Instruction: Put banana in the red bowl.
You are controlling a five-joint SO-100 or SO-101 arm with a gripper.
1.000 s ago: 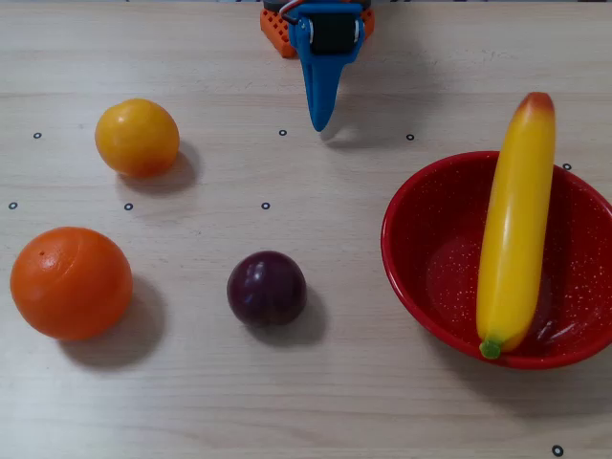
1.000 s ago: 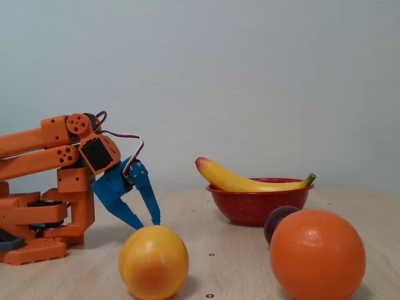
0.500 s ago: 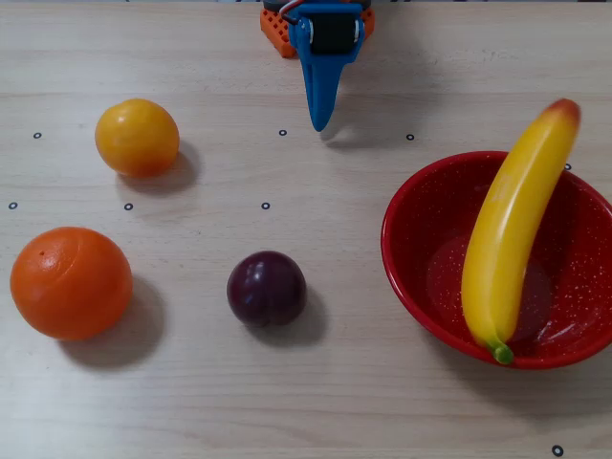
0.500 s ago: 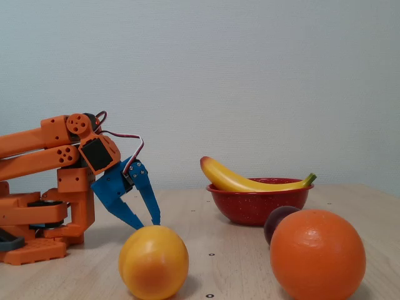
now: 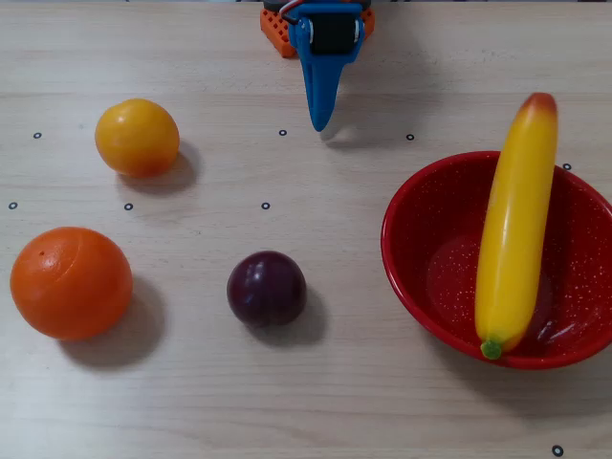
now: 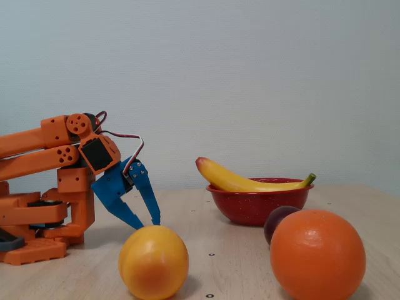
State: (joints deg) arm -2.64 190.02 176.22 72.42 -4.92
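The yellow banana [image 5: 516, 225] lies across the red speckled bowl [image 5: 402, 258] at the right of the overhead view. Its green stem end rests on the near rim and its orange-red tip sticks out over the far rim. In the fixed view the banana [image 6: 244, 181] rests on top of the bowl [image 6: 256, 206]. My blue gripper [image 5: 322, 122] is at the top middle of the overhead view, well left of the bowl and apart from it. In the fixed view the gripper [image 6: 145, 224] points down at the table, fingers apart and empty.
A large orange [image 5: 70, 282] sits at the left, a smaller yellow-orange fruit [image 5: 137, 137] behind it, and a dark plum [image 5: 267, 287] in the middle. The orange arm base [image 6: 37, 212] stands at the left of the fixed view.
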